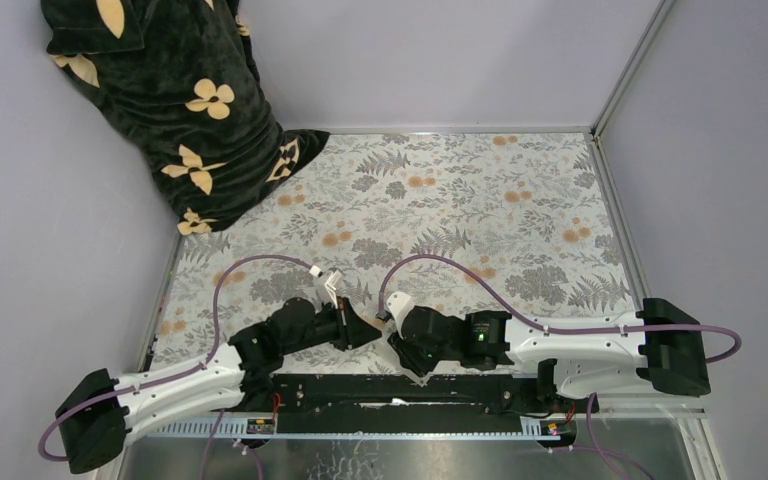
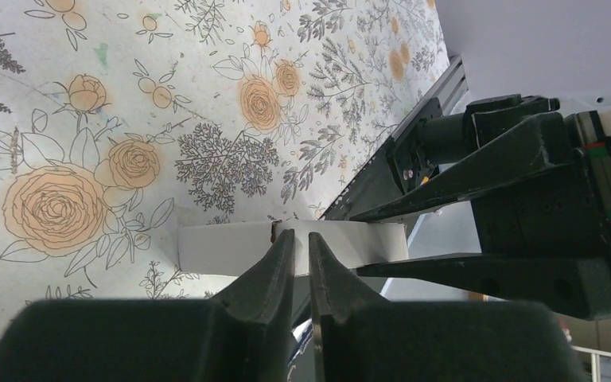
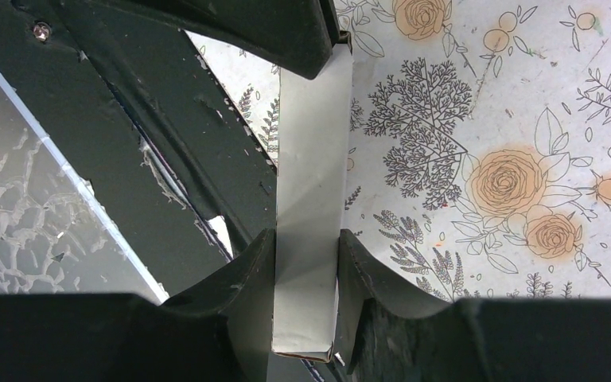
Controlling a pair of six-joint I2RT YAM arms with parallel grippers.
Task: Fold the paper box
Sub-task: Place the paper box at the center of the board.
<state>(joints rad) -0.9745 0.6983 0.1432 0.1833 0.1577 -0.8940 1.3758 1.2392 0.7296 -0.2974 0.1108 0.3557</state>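
Observation:
The paper box point(image 3: 310, 183) is a white folded cardboard piece held in the air just above the table's near edge. My right gripper point(image 3: 306, 267) is shut on it, one finger pressing each broad side. In the left wrist view the box point(image 2: 223, 248) shows as a white strip running across. My left gripper point(image 2: 302, 243) is shut on nothing, its tips at the box's thin edge, the jaws almost together. From above, the left gripper point(image 1: 363, 330) and right gripper point(image 1: 397, 342) meet tip to tip, and they hide the box.
A floral tablecloth point(image 1: 480, 220) covers the table. A dark flowered cloth point(image 1: 180, 110) is heaped at the back left corner. A black rail point(image 1: 410, 395) runs along the near edge under the grippers. Grey walls close in the back and both sides.

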